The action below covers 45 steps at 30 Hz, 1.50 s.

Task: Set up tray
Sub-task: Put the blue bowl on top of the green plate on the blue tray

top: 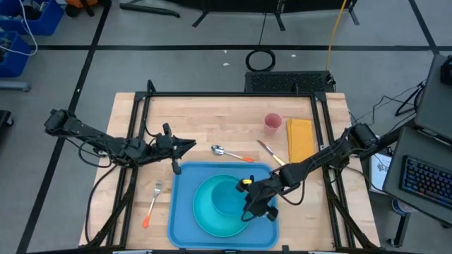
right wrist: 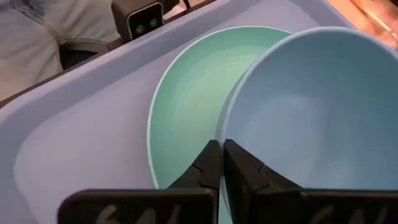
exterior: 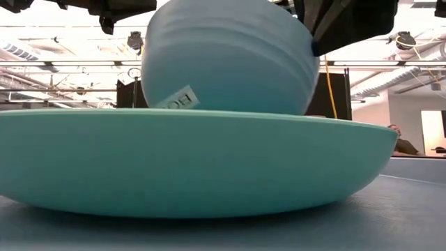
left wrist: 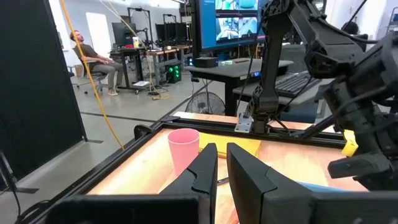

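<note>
Tray (top: 185, 212): blue, flat, low-rimmed, lying on the wooden table (top: 212, 120) at its near edge, directly beneath the right claw (top: 248, 213). Long axis runs side to side across the table, roughly in line with the reach of the right arm.

Plate (top: 208, 224): turquoise, round, resting inside the tray, under and just left of the right claw.

Bowl (right wrist: 311, 118): pale blue, held tilted just above the plate; the right claw's two fingers are pressed close at its rim, pinching it, one finger (right wrist: 208, 163) at the outer side.

Right claw: the nearer arm by far; the tray lies straight below it, so any lowering or release happens downward, by my reckoning.

Left claw (top: 189, 145): fingers nearly together, gripping nothing, hovering beyond the tray's far left corner.

Outward from the right claw: spoon (top: 229, 152) and knife (top: 270, 152) past the tray's far rim; pink cup (top: 272, 123) and yellow napkin (top: 299, 138) farther on; fork (top: 152, 204) left of the tray.
</note>
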Each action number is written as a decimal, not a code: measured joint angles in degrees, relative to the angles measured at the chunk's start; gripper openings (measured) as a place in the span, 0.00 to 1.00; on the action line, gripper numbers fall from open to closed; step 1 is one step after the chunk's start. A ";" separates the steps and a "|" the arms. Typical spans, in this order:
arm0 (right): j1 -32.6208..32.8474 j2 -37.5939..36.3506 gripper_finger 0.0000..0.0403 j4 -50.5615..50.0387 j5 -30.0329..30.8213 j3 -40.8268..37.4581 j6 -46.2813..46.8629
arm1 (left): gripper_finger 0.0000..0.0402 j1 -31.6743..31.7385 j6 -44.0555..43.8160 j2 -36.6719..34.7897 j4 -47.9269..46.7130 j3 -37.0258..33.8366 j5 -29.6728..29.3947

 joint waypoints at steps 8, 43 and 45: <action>-0.23 0.00 0.00 -0.75 0.03 0.00 0.99 | 0.10 0.00 0.13 0.00 -0.04 0.00 0.02; -0.21 3.82 0.01 1.34 -1.39 1.44 -1.77 | 0.10 0.00 0.17 -0.02 -0.35 0.00 0.02; -0.21 3.82 0.03 1.59 -1.37 1.44 -1.77 | 0.10 0.00 0.17 0.00 -0.34 0.00 0.02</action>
